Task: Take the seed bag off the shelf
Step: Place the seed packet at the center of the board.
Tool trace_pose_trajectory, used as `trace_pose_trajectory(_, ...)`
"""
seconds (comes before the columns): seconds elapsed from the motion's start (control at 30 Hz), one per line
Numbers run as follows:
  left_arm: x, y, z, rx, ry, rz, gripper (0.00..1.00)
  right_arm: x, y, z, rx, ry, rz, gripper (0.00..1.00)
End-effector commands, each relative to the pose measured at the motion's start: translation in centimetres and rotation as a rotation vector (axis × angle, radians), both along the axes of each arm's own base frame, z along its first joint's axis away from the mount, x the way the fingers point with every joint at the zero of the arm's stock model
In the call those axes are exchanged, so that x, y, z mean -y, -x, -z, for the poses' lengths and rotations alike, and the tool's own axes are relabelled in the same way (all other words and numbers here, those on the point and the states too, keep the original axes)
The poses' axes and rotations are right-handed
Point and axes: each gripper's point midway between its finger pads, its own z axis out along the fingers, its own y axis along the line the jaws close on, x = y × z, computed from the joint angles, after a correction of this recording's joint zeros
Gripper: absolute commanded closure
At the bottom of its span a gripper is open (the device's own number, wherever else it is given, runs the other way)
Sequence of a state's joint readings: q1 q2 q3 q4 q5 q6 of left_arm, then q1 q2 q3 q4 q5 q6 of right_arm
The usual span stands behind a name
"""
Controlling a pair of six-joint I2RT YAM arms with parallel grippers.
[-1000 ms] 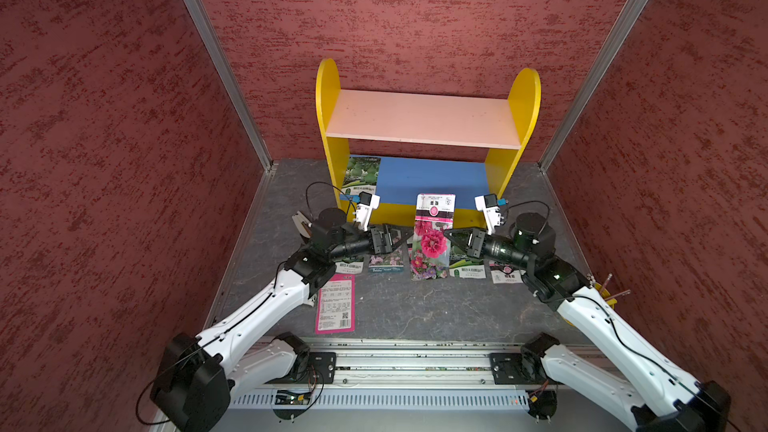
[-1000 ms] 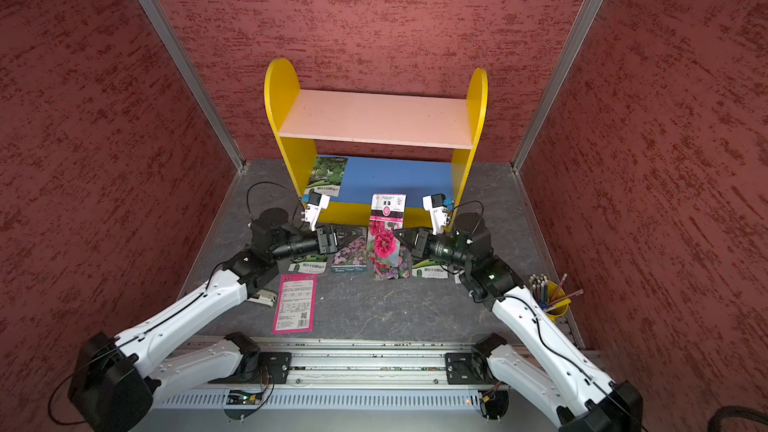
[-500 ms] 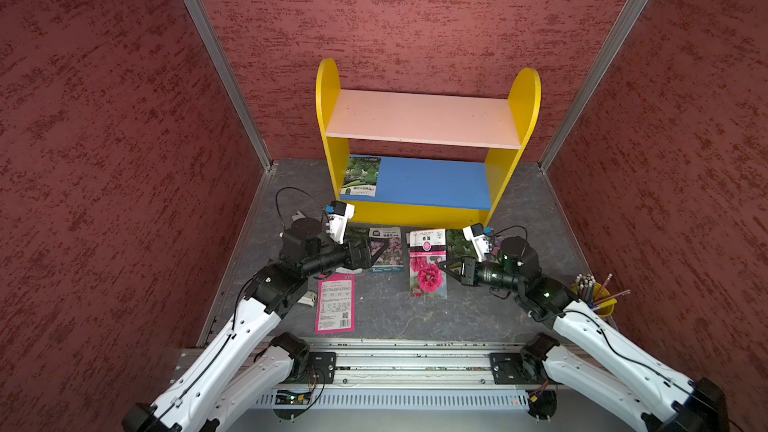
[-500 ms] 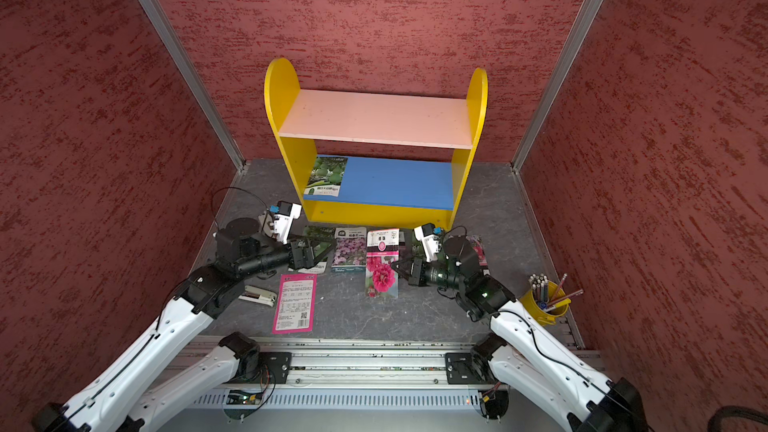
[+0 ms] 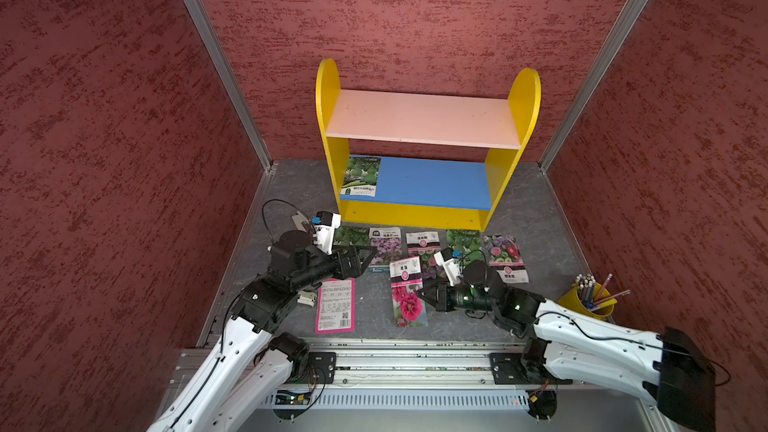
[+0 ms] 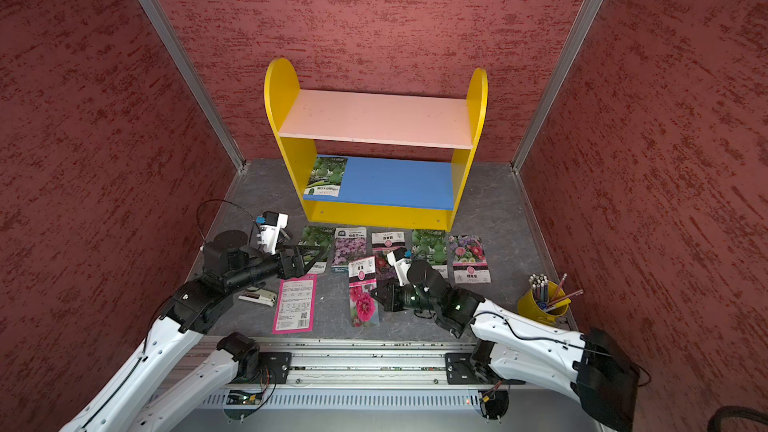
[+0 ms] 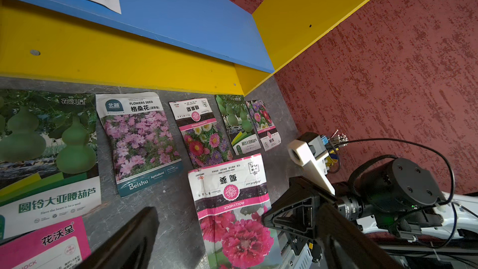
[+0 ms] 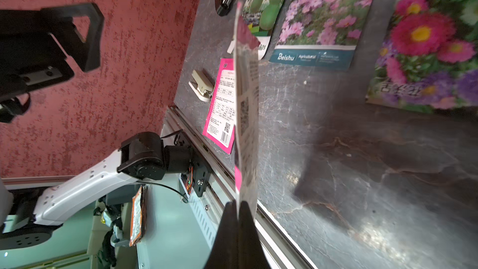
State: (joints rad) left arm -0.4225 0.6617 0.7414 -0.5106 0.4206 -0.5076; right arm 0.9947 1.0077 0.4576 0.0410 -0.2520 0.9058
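Left gripper: I see it (image 5: pixel 368 261) (image 6: pixel 305 261) spread wide with nothing between the fingers, hanging over the leftmost packet of the table row.
Pink-backed packet: it (image 5: pixel 336 305) lies flat on the table (image 5: pixel 536 218) beside the left arm, with a stapler (image 5: pixel 306 297) just to its left.
Shelf: it (image 5: pixel 415 209) stands against the back wall, and one gourd bag (image 5: pixel 360 175) lies at the left end of its blue lower board (image 5: pixel 432 182).
Table row: five packets (image 5: pixel 385 245) lie side by side just in front of the shelf.
Hollyhock seed bag: it (image 5: pixel 407 292) (image 6: pixel 363 292) (image 7: pixel 232 203) is off the shelf, in front of the row near mid-table, flower side up. I cannot tell whether it touches the table.
Bag relative to hand: the bag reaches leftward from the fingertips, which hold its right long edge.
Right gripper: it (image 5: pixel 419 293) (image 6: pixel 372 293) is clamped on that edge. My right wrist view shows the fingers (image 8: pixel 225 234) pressed together and the bag (image 8: pixel 245 99) edge-on between them.
Pencil cup: it (image 5: pixel 586 301) is yellow and sits far right, well apart from the bag.
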Motion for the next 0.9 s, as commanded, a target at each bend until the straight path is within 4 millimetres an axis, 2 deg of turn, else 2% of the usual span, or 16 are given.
trace_pose_trajectory(0.0, -0.4, 0.1, -0.1, 0.003, -0.002, -0.012, 0.0, -1.7, -1.0, -0.4, 0.031, -0.06, 0.076, 1.0)
trace_pose_trajectory(0.3, -0.4, -0.1, -0.1, -0.005, 0.01, -0.014, 0.0, -5.2, -1.1, 1.6, 0.001, -0.086, 0.111, 1.0)
trace_pose_trajectory(0.53, -0.6, -0.1, 0.0, -0.009, 0.01, -0.017, 0.0, -5.8, -0.8, 4.5, -0.045, -0.008, 0.141, 1.0)
trace_pose_trajectory(0.87, -0.6, -0.1, 0.1, -0.012, 0.011, -0.016, 0.0, -5.3, -0.5, 8.3, -0.091, 0.133, 0.146, 1.0)
